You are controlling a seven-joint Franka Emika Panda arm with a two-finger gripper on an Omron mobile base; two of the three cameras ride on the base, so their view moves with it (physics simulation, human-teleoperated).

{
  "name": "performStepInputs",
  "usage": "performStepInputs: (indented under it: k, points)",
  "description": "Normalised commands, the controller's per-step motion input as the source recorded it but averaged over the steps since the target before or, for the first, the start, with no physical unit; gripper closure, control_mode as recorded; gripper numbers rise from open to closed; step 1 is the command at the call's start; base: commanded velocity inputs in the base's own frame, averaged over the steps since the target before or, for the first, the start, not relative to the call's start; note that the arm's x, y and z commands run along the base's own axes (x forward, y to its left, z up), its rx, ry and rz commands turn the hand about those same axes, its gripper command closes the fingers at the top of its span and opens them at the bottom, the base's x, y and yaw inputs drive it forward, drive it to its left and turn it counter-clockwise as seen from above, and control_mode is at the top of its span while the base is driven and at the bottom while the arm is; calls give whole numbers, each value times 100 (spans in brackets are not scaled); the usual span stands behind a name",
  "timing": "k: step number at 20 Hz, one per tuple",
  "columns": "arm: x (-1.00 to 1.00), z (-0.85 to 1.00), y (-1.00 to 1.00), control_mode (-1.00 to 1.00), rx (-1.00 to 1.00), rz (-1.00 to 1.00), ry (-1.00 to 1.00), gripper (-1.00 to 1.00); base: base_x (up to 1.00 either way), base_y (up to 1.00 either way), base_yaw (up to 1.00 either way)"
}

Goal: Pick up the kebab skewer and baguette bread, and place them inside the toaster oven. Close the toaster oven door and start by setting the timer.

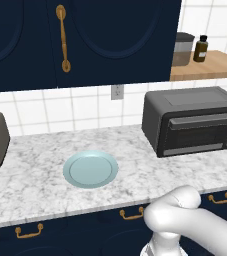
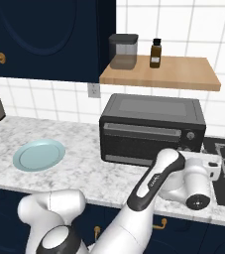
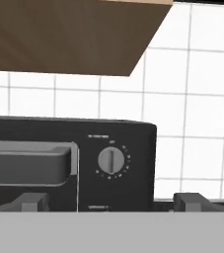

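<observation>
Hand [image 3: 111, 200] level and spread wide, gripping nothing — I hold it facing the toaster oven [image 2: 152, 130], which sits on the bench [image 1: 35, 175] with its door [image 2: 141, 139] shut, fingertips [image 3: 32, 201] flanking the upper knob [image 3: 111, 160].

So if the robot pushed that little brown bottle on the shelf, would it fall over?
Probably. The brown bottle stands tall and narrow on the wooden shelf, so it may tip. It looks like glass, so it could break, and being round, it might roll.
</observation>
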Motion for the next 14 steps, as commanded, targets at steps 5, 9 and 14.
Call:
performStepInputs:
  k: [5, 9, 14]
  points:
    - [36, 0, -2, -100, 0, 0, -2, -100, 0, 0, 0]
    - [38, 0, -1, -100, 1, 2, -1, -100, 0, 0, 0]
    - [33, 0, -15, -100, 1, 3, 0, -100, 0, 0, 0]
